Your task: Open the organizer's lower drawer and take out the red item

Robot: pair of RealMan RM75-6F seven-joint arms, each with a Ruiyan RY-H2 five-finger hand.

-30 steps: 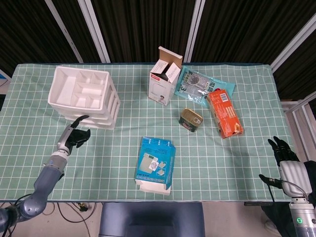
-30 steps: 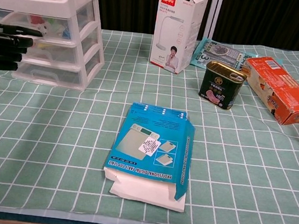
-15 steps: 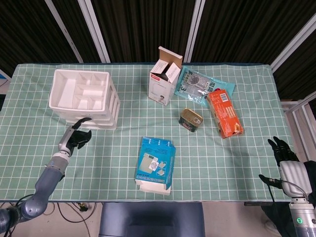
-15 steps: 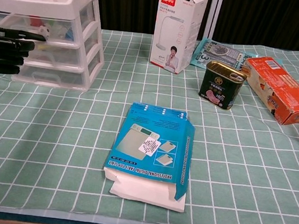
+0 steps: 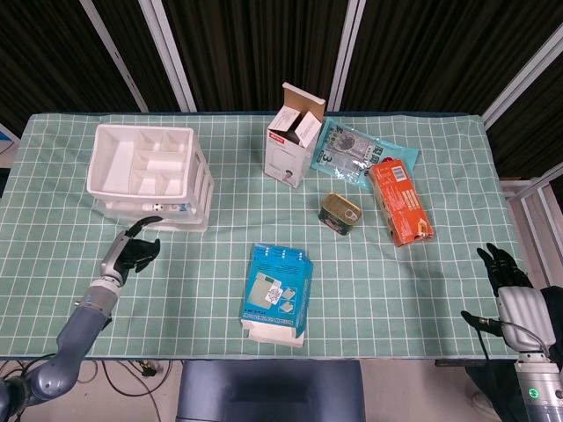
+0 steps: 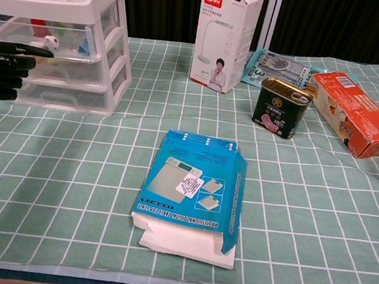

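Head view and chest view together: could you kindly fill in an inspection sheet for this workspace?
Surface: green checked tablecloth, flat.
Job's things: white plastic drawer organizer; red item behind clear drawer front.
Clutter: blue scale box, white lamp box, tin can, orange carton, foil pouch.
Hands: left hand before organizer, contact unclear; right hand off table, fingers spread.
Cables: dark cable under table edge.
Surroundings: dark curtains.
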